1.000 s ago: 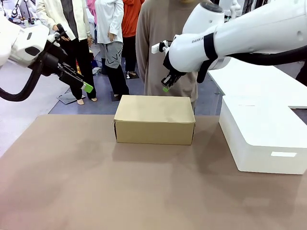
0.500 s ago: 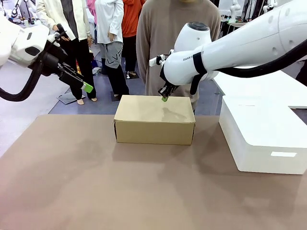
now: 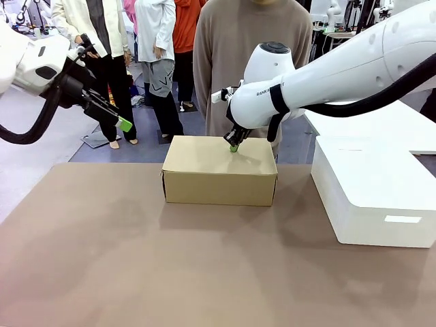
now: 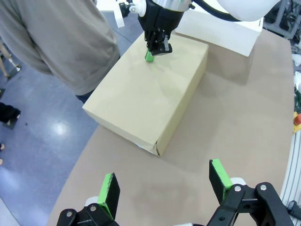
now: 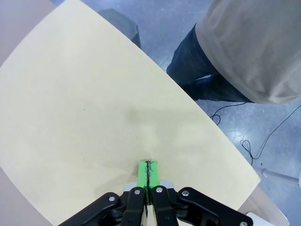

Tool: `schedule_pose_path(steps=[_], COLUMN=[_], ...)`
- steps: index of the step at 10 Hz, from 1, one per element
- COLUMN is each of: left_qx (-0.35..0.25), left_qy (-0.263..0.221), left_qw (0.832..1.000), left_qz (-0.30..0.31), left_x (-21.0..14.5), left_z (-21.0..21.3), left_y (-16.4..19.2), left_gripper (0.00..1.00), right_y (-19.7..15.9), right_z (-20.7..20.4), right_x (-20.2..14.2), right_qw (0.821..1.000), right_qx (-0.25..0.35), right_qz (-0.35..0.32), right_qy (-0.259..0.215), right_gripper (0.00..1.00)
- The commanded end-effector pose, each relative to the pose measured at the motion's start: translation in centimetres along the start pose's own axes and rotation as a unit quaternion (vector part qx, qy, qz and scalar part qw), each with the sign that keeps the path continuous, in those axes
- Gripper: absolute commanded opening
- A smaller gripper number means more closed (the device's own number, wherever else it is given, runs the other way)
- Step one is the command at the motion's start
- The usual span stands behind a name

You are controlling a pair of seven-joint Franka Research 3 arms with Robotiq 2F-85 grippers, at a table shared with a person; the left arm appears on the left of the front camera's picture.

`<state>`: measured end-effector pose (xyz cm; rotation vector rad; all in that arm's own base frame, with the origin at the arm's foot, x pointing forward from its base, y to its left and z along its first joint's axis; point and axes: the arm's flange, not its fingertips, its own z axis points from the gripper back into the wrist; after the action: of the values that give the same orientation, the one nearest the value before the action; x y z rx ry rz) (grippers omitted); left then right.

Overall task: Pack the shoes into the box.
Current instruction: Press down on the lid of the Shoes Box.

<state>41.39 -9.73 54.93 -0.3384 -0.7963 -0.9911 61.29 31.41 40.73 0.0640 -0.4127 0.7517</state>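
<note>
Lowered since a second ago, the right tool, pads together, presses the box lid's far edge; left tool gapes, farther off.

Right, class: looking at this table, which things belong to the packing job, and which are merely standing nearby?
Part of the job:
- box, lid shut
- right gripper, shut, tips on the box lid near its far edge
- left gripper, open, held off to the side above the table

Just standing by:
- white block on the table beside the box
- person at the far side
</note>
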Motion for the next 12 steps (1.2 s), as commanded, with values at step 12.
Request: schedule_pose_path(steps=[12], left_qx=[0.003], left_qy=[0.003], left_qw=[1.000], left_qz=[0.003], left_x=[-0.2], left_z=[0.1], left_y=[0.0], left_gripper=[1.00], right_y=[2.6], right_z=[9.5], right_x=[-1.1], right_qw=[1.000], right_qx=[-0.008], right_qz=[0.008], right_qy=[-0.013], right_gripper=[0.00])
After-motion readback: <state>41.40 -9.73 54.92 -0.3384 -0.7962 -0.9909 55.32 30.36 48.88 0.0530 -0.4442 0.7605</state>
